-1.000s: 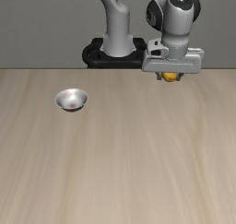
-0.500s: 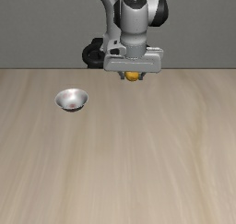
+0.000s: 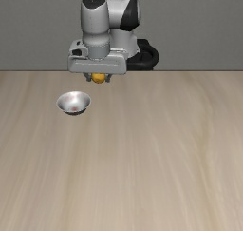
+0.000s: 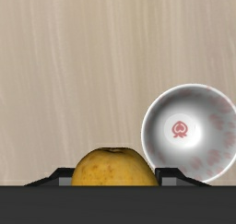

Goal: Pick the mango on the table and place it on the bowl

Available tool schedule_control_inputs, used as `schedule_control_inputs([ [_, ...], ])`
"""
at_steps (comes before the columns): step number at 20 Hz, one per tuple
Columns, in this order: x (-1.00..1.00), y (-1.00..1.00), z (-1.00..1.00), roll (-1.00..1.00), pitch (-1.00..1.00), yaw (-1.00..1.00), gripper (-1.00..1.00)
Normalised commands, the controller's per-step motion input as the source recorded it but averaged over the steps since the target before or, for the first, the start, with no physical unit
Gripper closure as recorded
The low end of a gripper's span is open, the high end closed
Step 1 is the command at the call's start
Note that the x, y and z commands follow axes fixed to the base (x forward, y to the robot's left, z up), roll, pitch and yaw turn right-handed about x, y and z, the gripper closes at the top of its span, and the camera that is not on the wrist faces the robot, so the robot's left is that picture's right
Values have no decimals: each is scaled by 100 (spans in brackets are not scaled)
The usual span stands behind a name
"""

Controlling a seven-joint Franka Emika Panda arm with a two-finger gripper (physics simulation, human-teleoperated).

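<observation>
Pale wood-grain table (image 3: pixel 142 168) with plain grey wall (image 3: pixel 28 26) behind, logged in exterior view. Saw 1 white-grey arm (image 3: pixel 102 11) bent down from dark base (image 3: pixel 144 56) at far edge of table. Found gripper (image 3: pixel 98 76) hanging above tabletop, pointed straight down, clenched on mango (image 3: pixel 98 78). Noted only a small yellow-orange patch of fruit peeking out under the wide grey hand body. Confirmed grasp in wrist view: gripper (image 4: pixel 114 177) with 2 dark fingers (image 4: pixel 61 175) pressed against mango (image 4: pixel 114 167) from both sides, rounded yellow-brown top of fruit bulging up between them. Placed mango off the table, carried in air, not resting on anything. Marked bowl (image 3: pixel 73 103) as small, silvery, upright on table, toward exterior view's left of gripper and near it. Checked bowl (image 4: pixel 189 131) in wrist view: shiny round rim, red emblem at centre of its bottom, lying just beside held mango rather than directly beneath it. Saw bare wood grain around bowl.
</observation>
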Motion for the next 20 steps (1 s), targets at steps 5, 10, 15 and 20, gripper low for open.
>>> schedule_control_inputs([
  [5,0,-100,0,0,0,0,100],
  [10,0,-20,0,0,0,0,-100],
  [15,0,0,0,0,0,0,-100],
  [20,0,0,0,0,0,0,-100],
])
